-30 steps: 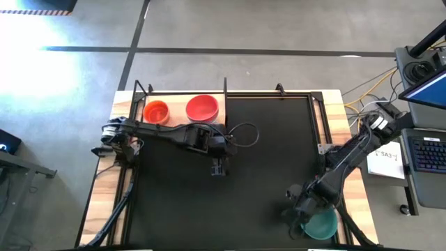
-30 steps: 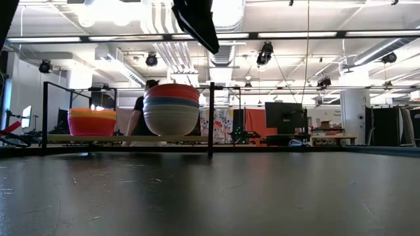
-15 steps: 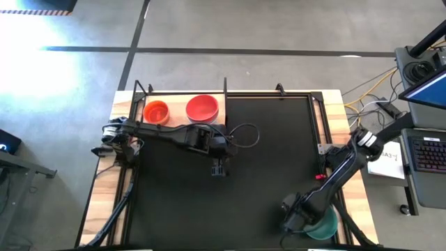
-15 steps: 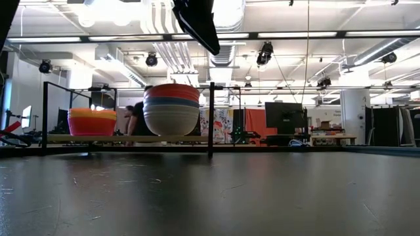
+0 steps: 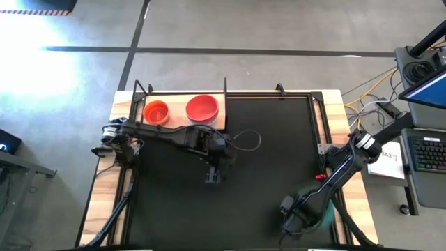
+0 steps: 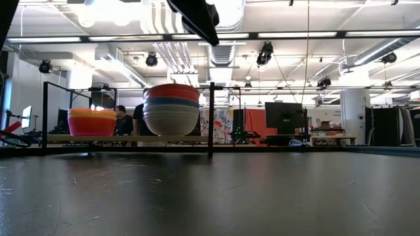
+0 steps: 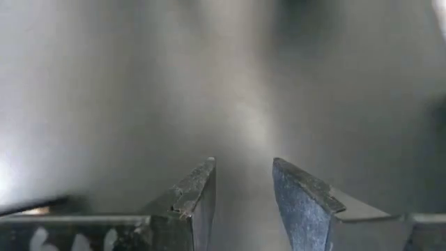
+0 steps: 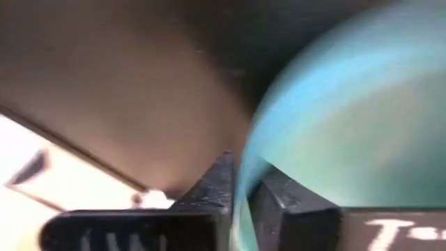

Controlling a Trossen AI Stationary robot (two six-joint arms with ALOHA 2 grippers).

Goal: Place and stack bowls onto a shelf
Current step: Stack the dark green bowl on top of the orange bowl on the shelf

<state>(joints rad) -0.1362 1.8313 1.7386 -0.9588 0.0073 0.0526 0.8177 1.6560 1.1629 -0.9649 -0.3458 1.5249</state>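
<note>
Bowls already fill the flat light-wood plank shelf point(image 5: 221, 118) at the table's far left corner — a stack of small round plastic bowls topped in orange-red point(image 5: 156, 111) beside a taller stack of larger ones point(image 6: 171, 109), red point(image 5: 202, 107) on top over pale blue and white. At the near right corner, the right gripper point(image 8: 241, 187) pinches the rim of the large teal plastic bowl point(image 8: 348, 125), its fingers closed narrow on the wall. Over the black mat point(image 5: 265, 160), the left gripper point(image 5: 213, 178) hangs empty, fingers point(image 7: 191, 192) parted — well apart from the shelf.
</note>
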